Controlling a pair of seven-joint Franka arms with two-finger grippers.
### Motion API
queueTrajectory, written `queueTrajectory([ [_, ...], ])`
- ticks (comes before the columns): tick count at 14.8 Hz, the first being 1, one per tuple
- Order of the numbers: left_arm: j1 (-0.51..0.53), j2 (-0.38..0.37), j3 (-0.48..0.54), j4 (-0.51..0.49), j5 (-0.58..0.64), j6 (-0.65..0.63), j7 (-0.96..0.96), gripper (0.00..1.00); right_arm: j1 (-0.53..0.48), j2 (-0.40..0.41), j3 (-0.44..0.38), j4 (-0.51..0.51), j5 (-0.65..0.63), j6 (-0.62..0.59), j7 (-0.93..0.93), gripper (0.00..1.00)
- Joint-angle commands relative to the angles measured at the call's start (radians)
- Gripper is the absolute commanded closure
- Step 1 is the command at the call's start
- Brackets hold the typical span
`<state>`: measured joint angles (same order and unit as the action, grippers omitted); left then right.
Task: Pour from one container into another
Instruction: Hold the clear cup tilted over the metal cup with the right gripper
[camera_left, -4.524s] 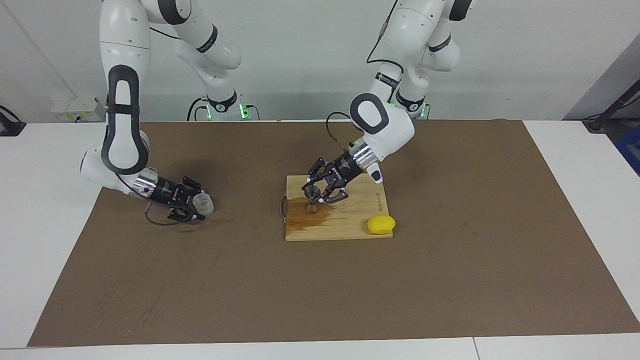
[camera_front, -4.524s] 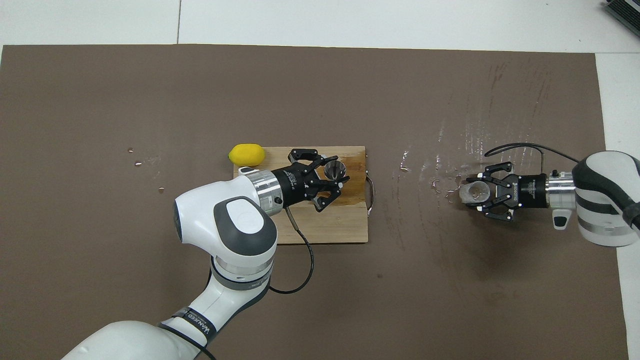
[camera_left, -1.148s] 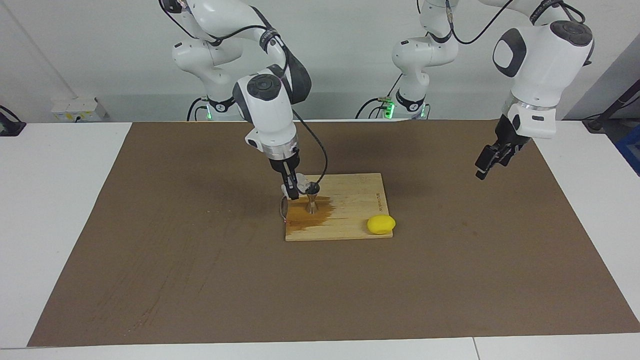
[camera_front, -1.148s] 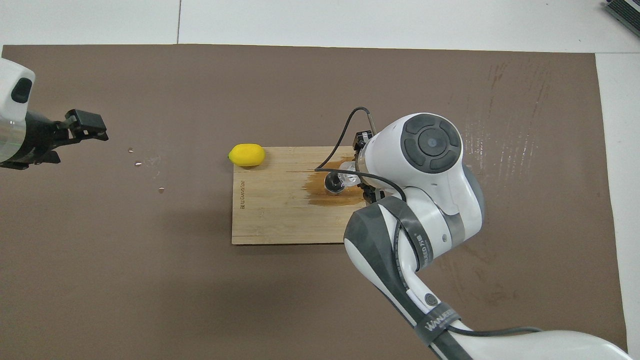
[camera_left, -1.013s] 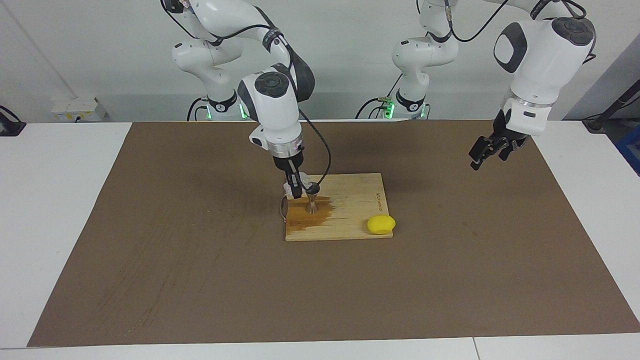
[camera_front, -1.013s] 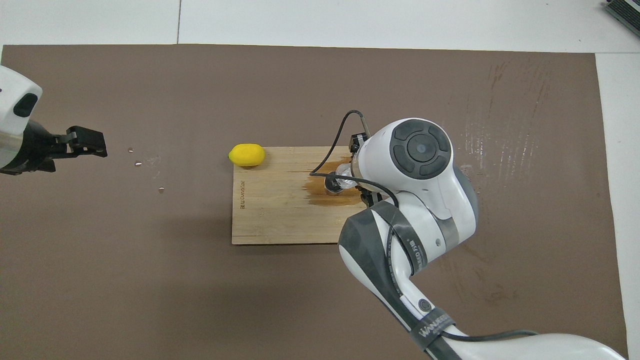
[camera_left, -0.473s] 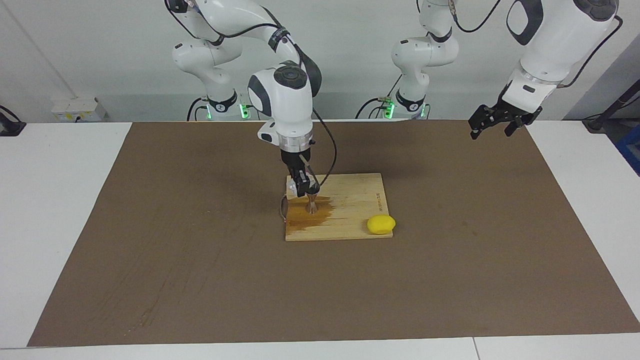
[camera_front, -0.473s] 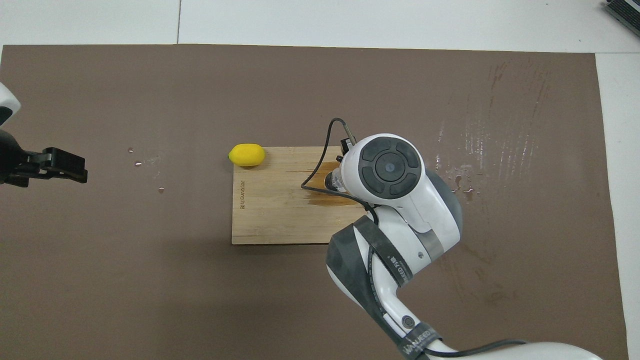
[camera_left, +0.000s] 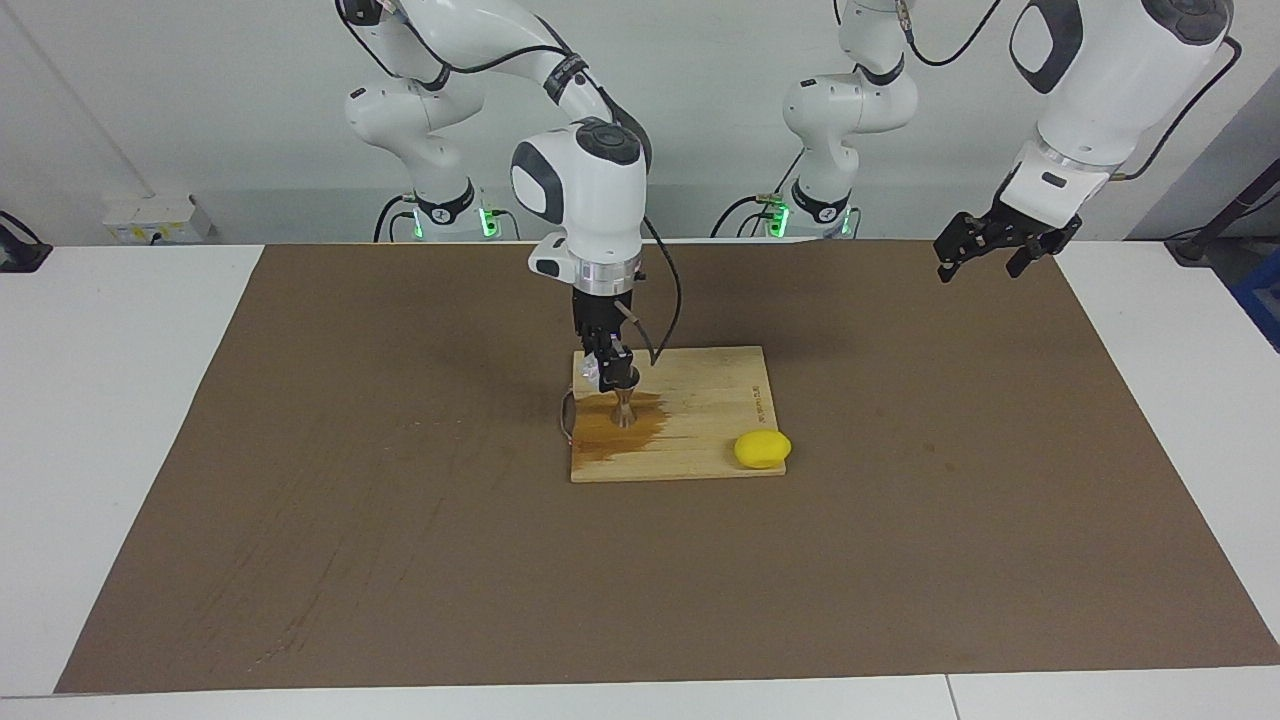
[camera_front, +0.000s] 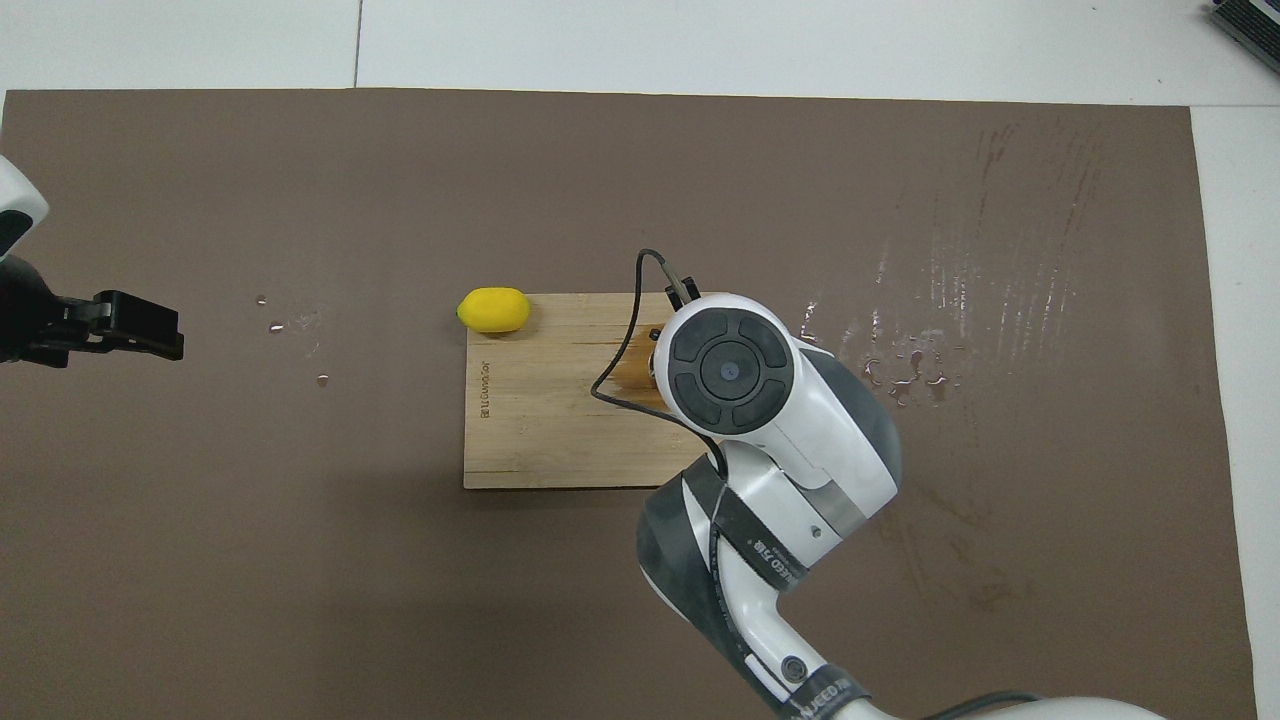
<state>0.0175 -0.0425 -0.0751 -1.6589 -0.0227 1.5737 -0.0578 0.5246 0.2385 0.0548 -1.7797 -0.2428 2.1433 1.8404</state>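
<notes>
Over the jigger (camera_left: 624, 408) on the board (camera_left: 700, 440), your right pincer (camera_left: 608, 378), clamped on the clear cup (camera_left: 598, 372), holds it at the rim for pouring, while your left pincer (camera_left: 982, 246) waits spread apart above the table's (camera_left: 120, 420) edge.

Arms: two, glossy white shells, dark grey joint caps and bands. Silver wrist rings. Black claws: right claw (camera_left: 609, 377), left claw (camera_left: 988, 244). Loose black cables. Green lights at bases.

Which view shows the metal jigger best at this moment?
The facing view. There the jigger stands upright on the wooden board, its waist and base visible under the right gripper, which holds the clear cup. In the overhead view the right arm's wrist covers the jigger almost entirely.
</notes>
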Motion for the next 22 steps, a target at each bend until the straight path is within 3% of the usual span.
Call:
queueTrajectory([
  [1, 0.009, -0.014, 0.005, 0.019, -0.020, -0.015, 0.013, 0.00, 0.006, -0.007, -0.001, 0.008, -0.053, -0.011, 0.039, 1.00],
  [5, 0.007, -0.020, 0.005, 0.021, -0.011, -0.066, 0.015, 0.00, 0.006, -0.010, 0.000, 0.008, -0.058, -0.011, 0.049, 1.00],
  [16, -0.002, -0.036, 0.008, 0.005, -0.011, -0.058, 0.007, 0.00, 0.006, -0.013, 0.002, 0.000, -0.089, -0.003, 0.057, 1.00],
  [22, -0.001, -0.036, 0.008, 0.005, -0.011, -0.057, 0.007, 0.00, 0.002, -0.007, 0.005, 0.006, -0.024, 0.000, 0.059, 1.00],
])
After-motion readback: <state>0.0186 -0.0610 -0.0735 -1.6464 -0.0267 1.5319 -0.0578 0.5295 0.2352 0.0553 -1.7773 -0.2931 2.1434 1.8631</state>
